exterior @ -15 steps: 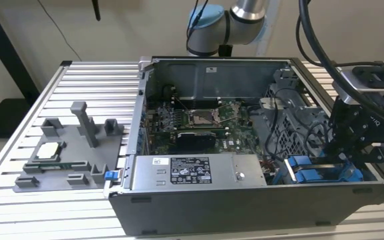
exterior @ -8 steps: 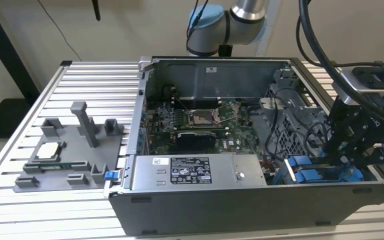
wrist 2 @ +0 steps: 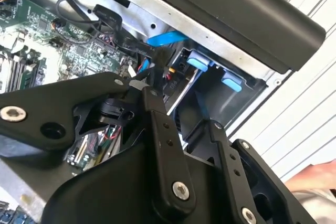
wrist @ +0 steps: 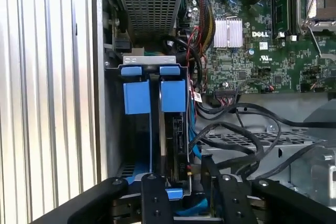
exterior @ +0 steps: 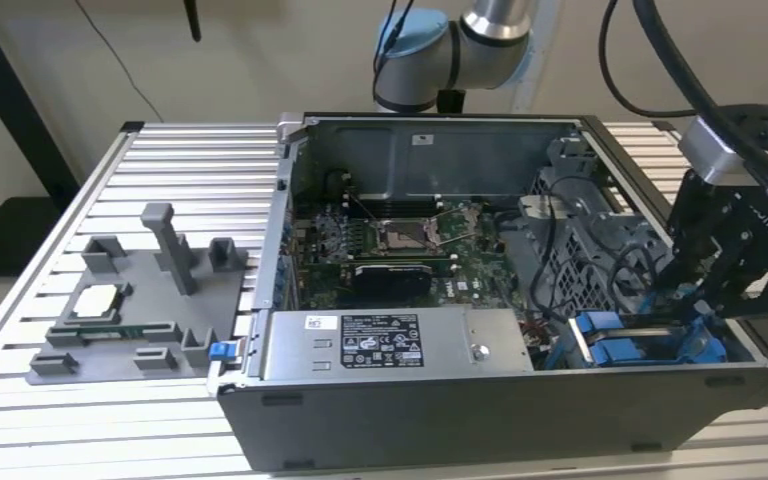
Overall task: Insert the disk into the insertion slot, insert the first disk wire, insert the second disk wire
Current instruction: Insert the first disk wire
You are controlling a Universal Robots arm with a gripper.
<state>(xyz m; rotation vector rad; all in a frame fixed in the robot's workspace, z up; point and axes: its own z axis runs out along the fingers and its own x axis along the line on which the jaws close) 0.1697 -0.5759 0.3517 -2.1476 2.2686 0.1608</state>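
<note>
The disk (wrist: 176,129) stands on edge inside the insertion slot (wrist: 137,98), its blue carrier tab (wrist: 173,95) level with the neighbouring blue tab. In the exterior view the slot (exterior: 624,345) is at the front right corner of the open computer case. My gripper (wrist: 181,174) hangs over the disk's near end, open, one finger on each side of it and a gap on both sides. In the second wrist view the gripper (wrist 2: 178,103) sits just over the bay's blue clips (wrist 2: 199,60). A flat blue cable (wrist 2: 165,38) and black cables (wrist: 236,129) lie loose beside the bay.
The motherboard (exterior: 398,240) fills the case floor, with a silver labelled power-supply box (exterior: 398,345) along the front wall. The dark case wall (wrist 2: 236,9) runs right beside the bay. A grey fixture (exterior: 144,300) stands on the slatted table at the exterior view's left. A hand (wrist 2: 315,179) shows outside the case.
</note>
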